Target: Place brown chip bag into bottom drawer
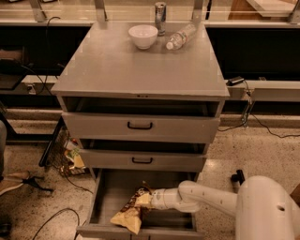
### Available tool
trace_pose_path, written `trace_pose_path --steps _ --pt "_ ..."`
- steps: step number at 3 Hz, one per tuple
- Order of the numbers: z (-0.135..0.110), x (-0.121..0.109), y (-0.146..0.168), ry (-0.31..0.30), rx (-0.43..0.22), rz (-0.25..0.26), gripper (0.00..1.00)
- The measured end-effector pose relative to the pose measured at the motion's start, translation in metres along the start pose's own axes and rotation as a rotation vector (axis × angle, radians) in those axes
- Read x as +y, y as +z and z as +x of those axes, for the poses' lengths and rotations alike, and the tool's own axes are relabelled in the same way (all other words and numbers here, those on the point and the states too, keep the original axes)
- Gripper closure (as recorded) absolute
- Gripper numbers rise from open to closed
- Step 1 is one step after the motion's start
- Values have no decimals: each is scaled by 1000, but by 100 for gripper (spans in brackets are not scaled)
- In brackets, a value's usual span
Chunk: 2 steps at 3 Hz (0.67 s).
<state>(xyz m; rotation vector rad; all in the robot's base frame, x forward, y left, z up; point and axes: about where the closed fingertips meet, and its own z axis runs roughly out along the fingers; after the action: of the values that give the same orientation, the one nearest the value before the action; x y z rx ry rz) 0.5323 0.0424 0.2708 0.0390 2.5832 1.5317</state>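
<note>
Brown chip bag point(127, 214) lay in the bottom drawer by my end effector point(146, 199), which was opening at the bag's upper end, where the dark panel showed. The end effector sat inside the bottom drawer point(108, 194), near its middle, with the white arm point(206, 199) reaching in from the right over the drawer's side. The bag slanted down and to the left from the end effector. Its tan lower corner lay at the drawer's front wall, and I could not tell whether it touched the wall or rested just over it.

The bottom drawer stood pulled well out, with its grey floor bare to the left of the bag. Above it the middle drawer point(143, 161) and the top drawer point(140, 125), each with a black handle, were pulled out only a little. On the table point(140, 70), near its back edge, I saw a white bowl point(143, 36), a metal can point(160, 11) standing just behind it, and a clear plastic bottle point(180, 36) lying on its side to the right.
</note>
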Motion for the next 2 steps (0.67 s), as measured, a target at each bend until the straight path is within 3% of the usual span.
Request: trace_pose_path --steps 2 --pt "-4 -16 35 50 -7 -54 12"
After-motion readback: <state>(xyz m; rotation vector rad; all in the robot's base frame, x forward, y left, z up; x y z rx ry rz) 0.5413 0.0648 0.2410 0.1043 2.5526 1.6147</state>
